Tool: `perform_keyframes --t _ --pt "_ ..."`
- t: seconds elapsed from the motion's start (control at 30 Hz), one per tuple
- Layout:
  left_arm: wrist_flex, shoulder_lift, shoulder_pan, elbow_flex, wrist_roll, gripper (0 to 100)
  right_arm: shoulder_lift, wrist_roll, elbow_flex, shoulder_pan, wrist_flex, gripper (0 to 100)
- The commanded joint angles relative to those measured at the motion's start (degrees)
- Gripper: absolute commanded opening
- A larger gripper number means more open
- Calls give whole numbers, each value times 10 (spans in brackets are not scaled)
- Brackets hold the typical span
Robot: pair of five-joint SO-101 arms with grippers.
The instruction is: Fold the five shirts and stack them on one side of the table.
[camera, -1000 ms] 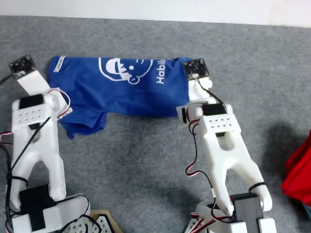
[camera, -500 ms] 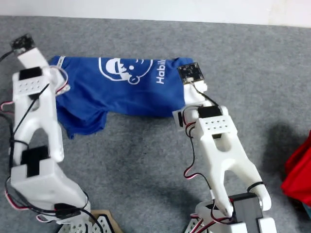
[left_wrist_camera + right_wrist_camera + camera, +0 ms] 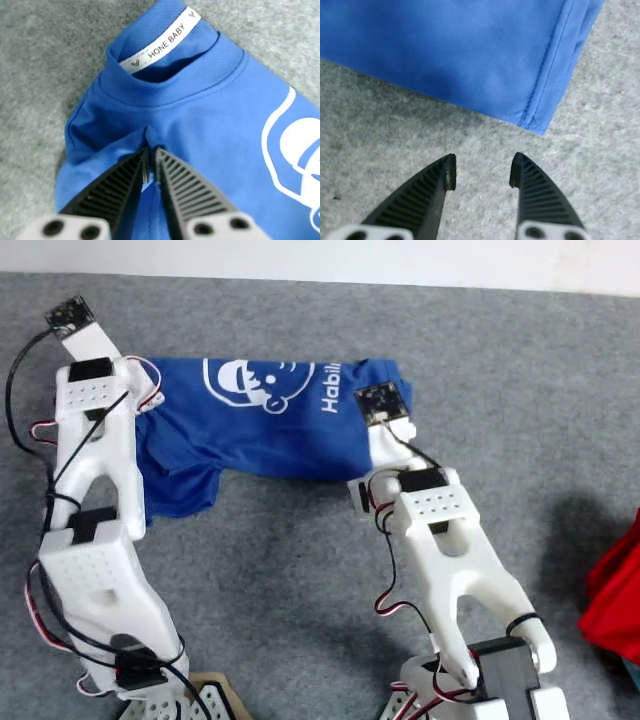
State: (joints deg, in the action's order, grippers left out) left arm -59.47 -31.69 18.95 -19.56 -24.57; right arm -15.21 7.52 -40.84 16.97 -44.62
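A blue shirt [image 3: 270,430] with a white cartoon print lies spread at the far middle of the grey table. Its collar with a white label [image 3: 160,42] shows in the left wrist view. My left gripper [image 3: 151,159] is shut on a pinched fold of the shirt [image 3: 200,115] just below the collar. The left arm [image 3: 95,440] stretches along the shirt's left edge. My right gripper [image 3: 482,172] is open over bare felt, a little short of the shirt's hem corner [image 3: 535,125]. The right arm [image 3: 440,520] stands at the shirt's near right corner.
A red cloth [image 3: 612,590] lies at the table's right edge. A brown flat piece [image 3: 215,695] sits between the arm bases at the near edge. Grey felt [image 3: 300,570] stretches bare between the arms and to the right of the shirt.
The left arm has swung farther out over the shirt's collar end. The right arm has shifted slightly left, so the shirt's far right corner now shows.
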Motion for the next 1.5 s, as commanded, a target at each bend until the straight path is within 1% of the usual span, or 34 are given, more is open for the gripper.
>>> perform_keyframes --t 0.0,0.1,0.17,0.3,0.43,0.5,0.53,0.6,0.67,0.73,0.8,0.87,0.93,1.13,1.27,1.3,1.4,1.47 --pt "-20 -4 10 -54 -25 169 -24 -5 2 6 10 181" --pt "-56 -5 5 -77 -49 272 -24 -5 2 6 10 181" --pt "-87 -4 4 -91 -49 304 -24 -5 1 6 10 181" --pt "-184 5 10 -145 -47 305 -23 -5 1 6 10 181" --pt "-298 29 20 -155 -47 305 -23 -5 1 6 10 181" --pt "-360 42 22 -158 -47 288 -23 -5 1 6 10 181" --pt "-378 51 22 -159 -47 264 -23 -6 1 6 10 181" --pt "-381 74 22 -159 -47 191 -23 -6 1 6 10 181" --pt "-379 97 26 -159 -46 95 -23 -6 0 6 10 181" --pt "-355 120 29 -158 -47 0 -23 -6 -5 6 9 181" --pt "-351 135 38 -155 -47 23 -24 -6 -8 7 9 181" --pt "-366 142 48 -155 -47 2 -24 -4 -10 14 10 181" --pt "-380 145 52 -155 -47 5 -24 -4 -10 15 10 181" --pt "-381 141 62 -151 -46 5 -26 -4 -11 15 10 181" --pt "-371 145 56 -85 -41 5 -26 -4 -11 15 10 181" --pt "-369 147 53 -55 -22 5 -26 -4 -11 15 10 181" --pt "-367 151 48 24 91 5 -24 -3 -11 15 10 181" --pt "-351 167 54 67 146 5 -24 -3 -11 15 10 181"
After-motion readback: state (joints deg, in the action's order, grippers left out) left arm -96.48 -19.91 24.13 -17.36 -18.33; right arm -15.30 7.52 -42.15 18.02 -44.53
